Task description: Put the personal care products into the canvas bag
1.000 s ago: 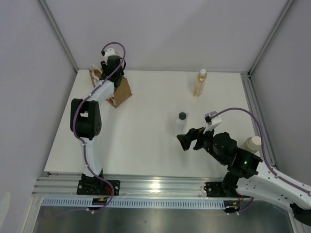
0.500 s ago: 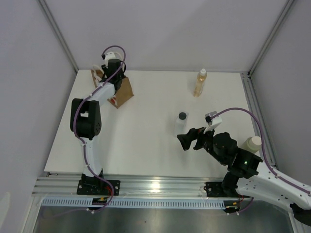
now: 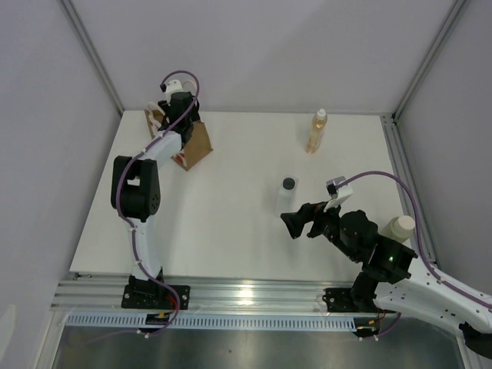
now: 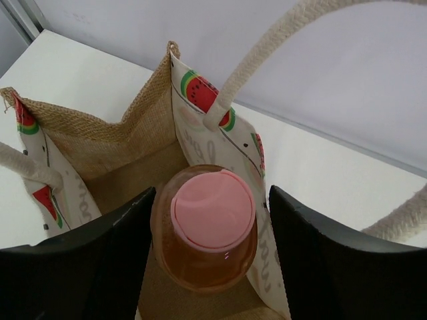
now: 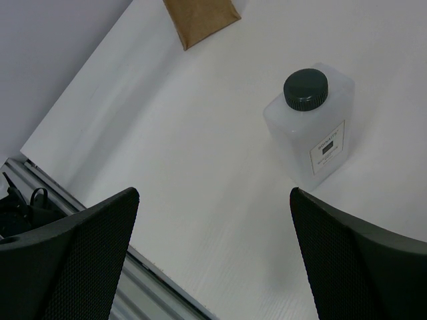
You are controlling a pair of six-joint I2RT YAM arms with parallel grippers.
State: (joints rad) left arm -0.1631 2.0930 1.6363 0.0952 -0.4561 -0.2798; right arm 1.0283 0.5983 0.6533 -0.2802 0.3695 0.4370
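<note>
White table [image 3: 231, 215] with canvas bag [image 3: 197, 144], black-capped white bottle [image 3: 287, 197], tall amber bottle [image 3: 316, 132].

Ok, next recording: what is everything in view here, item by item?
canvas bag: one, tan-brown with a watermelon print and cream handles, far left of the table.
peach bottle: one, peach with a pink cap, upright inside the bag's mouth.
white bottle: one, white with a black cap, upright, right of the table's centre.
amber bottle: one, amber with a white cap, upright at the far right.
cream bottle: one, cream, at the table's right edge.
table: one, white.
left end effector: one, black, over the bag, open, a finger on either side of the peach bottle.
right end effector: one, black, open and empty, near the white bottle.
</note>
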